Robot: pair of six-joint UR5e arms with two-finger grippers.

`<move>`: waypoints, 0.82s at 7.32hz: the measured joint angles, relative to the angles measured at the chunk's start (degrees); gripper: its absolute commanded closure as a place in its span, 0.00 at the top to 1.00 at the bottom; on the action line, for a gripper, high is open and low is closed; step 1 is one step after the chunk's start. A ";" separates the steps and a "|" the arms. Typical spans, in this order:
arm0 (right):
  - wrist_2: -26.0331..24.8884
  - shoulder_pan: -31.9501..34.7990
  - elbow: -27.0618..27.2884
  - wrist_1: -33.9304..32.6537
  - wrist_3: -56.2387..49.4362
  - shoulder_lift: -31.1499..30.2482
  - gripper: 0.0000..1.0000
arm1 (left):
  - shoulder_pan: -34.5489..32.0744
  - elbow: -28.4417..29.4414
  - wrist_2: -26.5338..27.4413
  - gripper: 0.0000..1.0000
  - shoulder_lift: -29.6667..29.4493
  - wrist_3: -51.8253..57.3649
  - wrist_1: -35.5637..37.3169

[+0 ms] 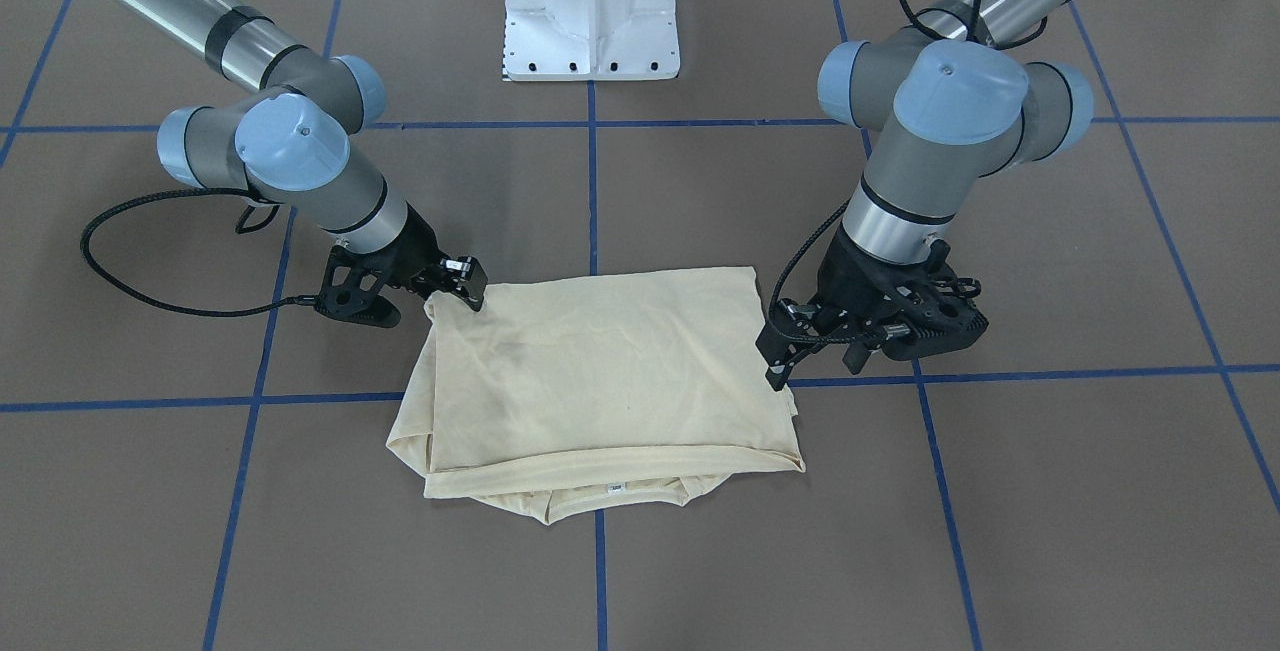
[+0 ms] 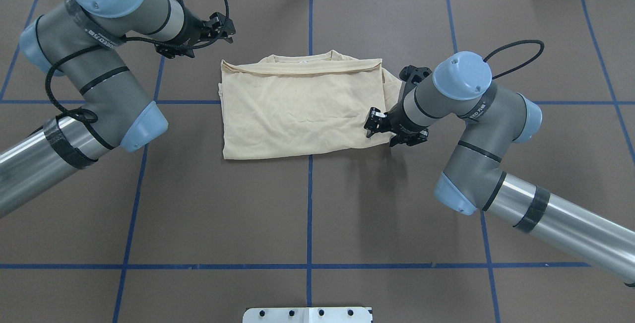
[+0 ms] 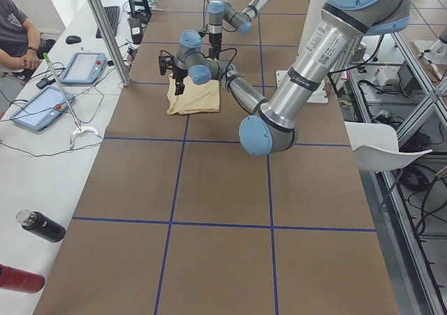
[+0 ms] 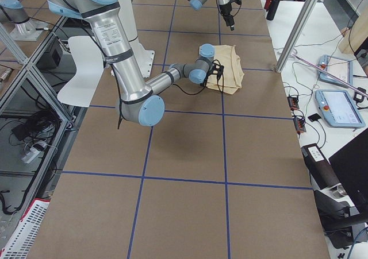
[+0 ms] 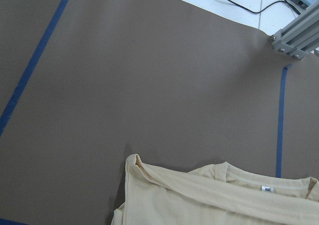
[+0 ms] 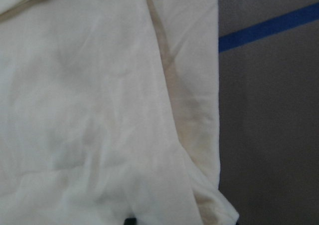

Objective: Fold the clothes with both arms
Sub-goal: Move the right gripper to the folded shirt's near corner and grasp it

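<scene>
table (image 2: 307, 204): brown, blue tape grid (image 2: 309, 214) | side desk (image 3: 42, 161): white, tablets (image 3: 38, 109) | post (image 3: 105, 28): aluminium

Pale cream-yellow long-sleeved T-shirt of thin fabric (image 1: 600, 381): sleeves not traceable among the folded layers. A faint dark shade shows through the top layer, form unreadable.

Small white neck label (image 5: 267, 188): lettering too small to read.

Left wrist view: shirt cut by the bottom edge; black two-finger left tool (image 2: 222, 28) out of frame.

Right wrist view: close and soft. The fingertips (image 6: 130, 220) of the black right tool (image 2: 369, 123) are reduced to dark slivers at the bottom edge.

Overhead view: grey metal right arm (image 2: 476, 114) covers the shirt's edge beneath it. It and the grey metal left arm (image 2: 99, 70) run off frame. White pedestal base (image 2: 307, 314) shows as a strip only.

Side views: both tools too small to judge.
</scene>
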 measured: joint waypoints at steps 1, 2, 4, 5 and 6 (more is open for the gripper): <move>-0.06 0.12 -0.05 -0.62 -0.12 0.17 0.54 | 0.03 0.04 0.02 1.00 0.03 0.33 0.02; -0.09 0.40 -0.07 -1.05 -0.20 0.33 0.45 | 0.06 0.04 0.03 1.00 0.05 0.50 0.02; -0.10 1.07 -0.05 -1.91 -0.42 0.45 0.00 | 0.21 0.08 0.09 1.00 0.12 0.58 0.03; -0.10 1.24 -0.01 -2.21 -0.58 0.48 0.00 | 0.38 0.14 0.20 0.99 0.14 0.59 0.03; -0.06 1.38 0.02 -2.33 -0.65 0.47 0.00 | 0.47 0.17 0.28 0.99 0.11 0.59 0.03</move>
